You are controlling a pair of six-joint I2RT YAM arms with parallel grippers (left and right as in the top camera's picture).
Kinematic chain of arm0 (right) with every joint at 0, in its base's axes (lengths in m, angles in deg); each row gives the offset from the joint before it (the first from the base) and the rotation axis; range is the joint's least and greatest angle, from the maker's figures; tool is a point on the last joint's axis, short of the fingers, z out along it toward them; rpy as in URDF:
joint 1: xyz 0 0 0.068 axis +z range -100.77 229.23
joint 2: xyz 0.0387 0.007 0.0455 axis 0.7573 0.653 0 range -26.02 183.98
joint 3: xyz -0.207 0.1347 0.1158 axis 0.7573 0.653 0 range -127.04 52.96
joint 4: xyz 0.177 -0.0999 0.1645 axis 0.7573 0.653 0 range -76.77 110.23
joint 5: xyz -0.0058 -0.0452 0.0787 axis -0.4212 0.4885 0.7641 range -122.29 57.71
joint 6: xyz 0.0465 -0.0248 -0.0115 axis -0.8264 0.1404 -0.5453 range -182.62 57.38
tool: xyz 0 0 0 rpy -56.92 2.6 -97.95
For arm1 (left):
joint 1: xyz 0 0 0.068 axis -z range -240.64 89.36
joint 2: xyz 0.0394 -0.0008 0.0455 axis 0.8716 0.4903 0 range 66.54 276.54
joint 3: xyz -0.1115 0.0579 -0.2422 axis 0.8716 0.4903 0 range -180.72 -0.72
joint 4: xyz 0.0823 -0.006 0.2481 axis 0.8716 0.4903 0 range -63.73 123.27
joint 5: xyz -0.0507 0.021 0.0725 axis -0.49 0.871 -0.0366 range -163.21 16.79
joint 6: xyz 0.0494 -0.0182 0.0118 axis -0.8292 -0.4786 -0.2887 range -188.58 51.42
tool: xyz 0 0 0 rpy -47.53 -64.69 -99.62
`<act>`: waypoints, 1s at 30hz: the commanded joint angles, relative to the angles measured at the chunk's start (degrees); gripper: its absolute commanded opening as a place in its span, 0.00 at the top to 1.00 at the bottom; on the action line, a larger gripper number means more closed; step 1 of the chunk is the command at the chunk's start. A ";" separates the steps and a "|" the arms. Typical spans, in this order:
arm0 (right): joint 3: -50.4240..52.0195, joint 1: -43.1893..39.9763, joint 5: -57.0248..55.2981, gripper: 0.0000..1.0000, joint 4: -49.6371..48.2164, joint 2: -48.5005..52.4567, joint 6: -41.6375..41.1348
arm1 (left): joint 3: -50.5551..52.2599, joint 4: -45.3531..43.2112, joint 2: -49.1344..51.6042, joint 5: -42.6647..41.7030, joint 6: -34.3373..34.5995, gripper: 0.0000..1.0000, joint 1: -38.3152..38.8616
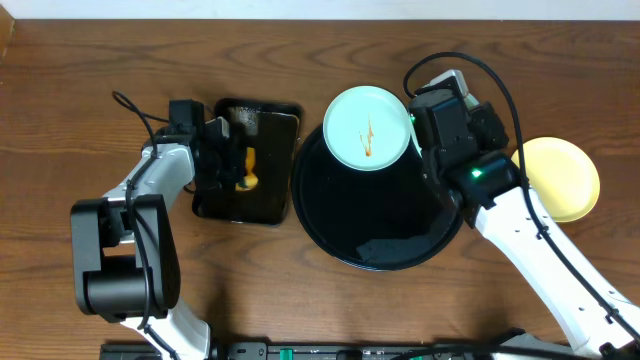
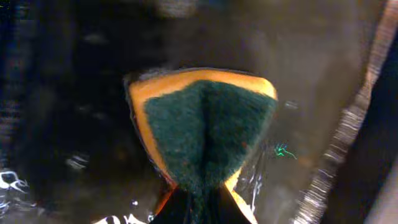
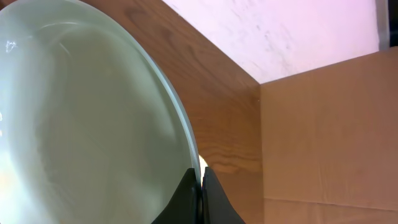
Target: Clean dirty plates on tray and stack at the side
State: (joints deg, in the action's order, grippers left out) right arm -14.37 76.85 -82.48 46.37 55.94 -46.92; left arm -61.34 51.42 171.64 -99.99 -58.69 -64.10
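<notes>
My right gripper (image 1: 412, 122) is shut on the rim of a pale mint-blue plate (image 1: 368, 129), holding it tilted above the far edge of the large round black tray (image 1: 340, 235). The plate fills the left of the right wrist view (image 3: 81, 112), its rim pinched between the fingers (image 3: 200, 180). A pale yellow plate (image 1: 565, 175) lies on the table at the right. My left gripper (image 1: 238, 168) is shut on a yellow sponge with a green scouring face (image 2: 208, 124), over the small rectangular black tray (image 1: 268, 205). A third plate with an orange-brown smear lies at the round tray's far edge.
The rectangular black tray looks wet and glossy in the left wrist view (image 2: 74, 112). A cardboard box (image 3: 329, 130) stands beyond the table's far edge. Wooden table (image 1: 60, 120) lies all around.
</notes>
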 commanded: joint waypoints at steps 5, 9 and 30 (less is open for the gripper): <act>-0.07 0.55 -2.32 0.99 -0.24 -0.74 0.63 | -1.14 -1.29 -5.25 -4.83 -2.54 0.93 0.17; -0.07 0.55 -2.32 0.99 -0.26 -0.74 0.61 | -0.42 -0.37 -4.63 7.72 -1.18 0.93 0.28; -0.07 0.55 -2.32 0.99 -0.20 -0.74 0.39 | 1.27 -0.39 -2.12 -14.36 -7.76 0.92 0.44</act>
State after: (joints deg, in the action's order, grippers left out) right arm -14.37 76.85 -83.29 46.37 55.94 -46.72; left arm -60.40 51.27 168.80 -109.74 -63.63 -63.80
